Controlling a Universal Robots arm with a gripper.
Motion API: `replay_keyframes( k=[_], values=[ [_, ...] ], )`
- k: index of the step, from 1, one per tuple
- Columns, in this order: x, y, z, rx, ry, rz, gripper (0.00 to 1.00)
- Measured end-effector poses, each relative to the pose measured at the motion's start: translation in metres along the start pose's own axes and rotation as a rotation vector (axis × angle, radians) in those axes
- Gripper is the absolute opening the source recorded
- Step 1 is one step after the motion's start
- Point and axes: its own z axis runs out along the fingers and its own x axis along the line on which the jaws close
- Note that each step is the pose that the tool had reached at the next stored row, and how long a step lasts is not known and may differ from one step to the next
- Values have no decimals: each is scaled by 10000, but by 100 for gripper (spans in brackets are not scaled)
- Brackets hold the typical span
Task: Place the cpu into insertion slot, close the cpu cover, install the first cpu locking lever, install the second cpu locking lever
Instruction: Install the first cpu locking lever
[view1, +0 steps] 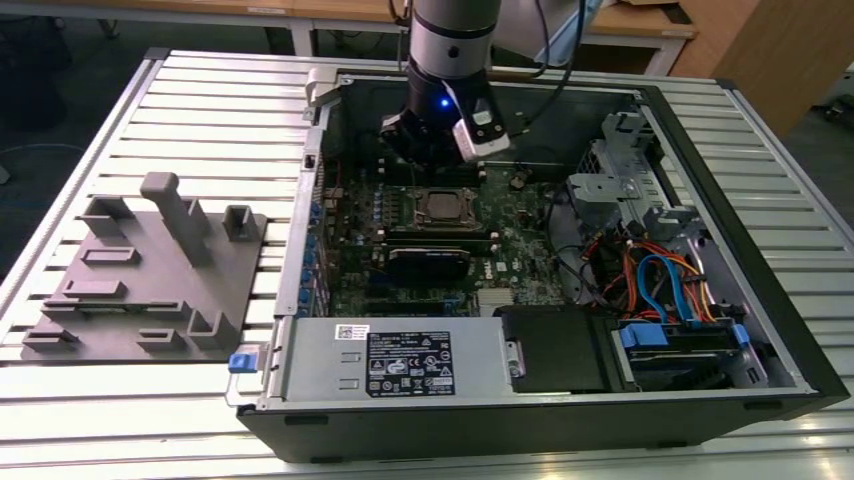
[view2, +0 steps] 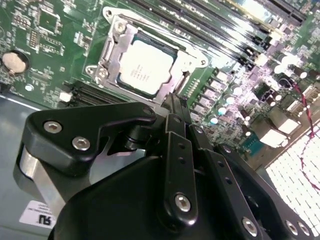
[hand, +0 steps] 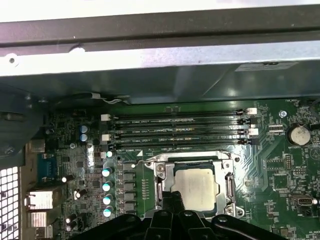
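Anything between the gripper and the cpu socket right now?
Nothing visible. In both wrist views the gripper hangs right at the edge of the socket, where the cpu already sits with the cover framing it. No cable crosses between.

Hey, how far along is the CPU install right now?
Done: the cpu is seated, and the cover looks lowered around it. In hand: the gripper, shut and holding nothing, is at the cover's edge. Left: the levers; I cannot tell whether either is latched.
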Motion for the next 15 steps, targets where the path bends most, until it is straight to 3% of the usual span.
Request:
replay_keyframes(
  k=[4, 15],
  values=[
    [73, -4, -2, -12, 2, 1, 10],
    [171, -5, -41, -15, 2, -23, 10]
  ],
)
